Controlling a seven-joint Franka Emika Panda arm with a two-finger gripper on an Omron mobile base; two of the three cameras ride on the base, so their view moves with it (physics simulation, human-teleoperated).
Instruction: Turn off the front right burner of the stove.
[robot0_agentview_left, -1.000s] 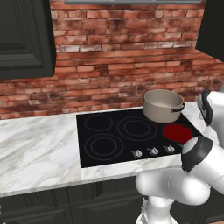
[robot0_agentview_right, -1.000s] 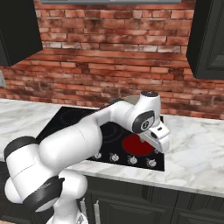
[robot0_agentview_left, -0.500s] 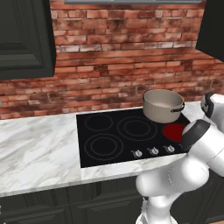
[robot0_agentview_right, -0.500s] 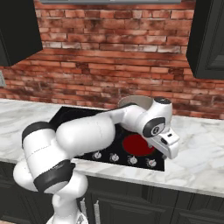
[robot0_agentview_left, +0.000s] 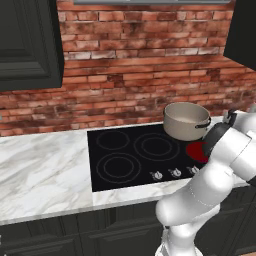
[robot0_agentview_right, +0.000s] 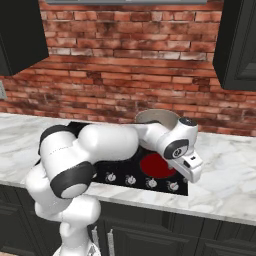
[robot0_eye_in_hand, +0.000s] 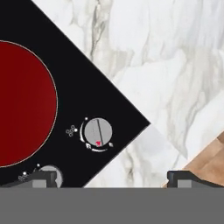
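Glossy black stove (robot0_agentview_left: 125, 160) set into white marble counter (robot0_agentview_left: 40, 175), brick wall behind; front right burner (robot0_agentview_right: 156, 165) lit, a solid red disc near the cooktop's front right corner, partly hidden behind the arm in both base views; in the hand view the same red disc (robot0_eye_in_hand: 22, 103) at left, cut off by the frame edge. Grey pot (robot0_agentview_left: 186, 120) on the back right zone, just behind the red disc; other zones (robot0_agentview_left: 119, 167) drawn as thin grey rings, unlit. Row of small silver knobs (robot0_agentview_left: 174, 173) along the stove's front edge. Gripper (robot0_agentview_right: 192, 172) hanging over the front right corner of the cooktop, above the knob row, pointing downward; in the hand view, dark fingertips (robot0_eye_in_hand: 37, 178) wide apart at the bottom, nothing between them, touching nothing. One silver knob (robot0_eye_in_hand: 98, 132) well up between the two tips, close to the corner of the black glass, its pointer line almost upright in that view with a small red mark at its lower end; a second knob (robot0_eye_in_hand: 50, 174) partly hidden behind the left tip. Marble beyond the glass corner; strip of wooden floor (robot0_eye_in_hand: 210, 162) at lower right of the hand view. Dark cabinets (robot0_agentview_left: 30, 45) above and below the counter.
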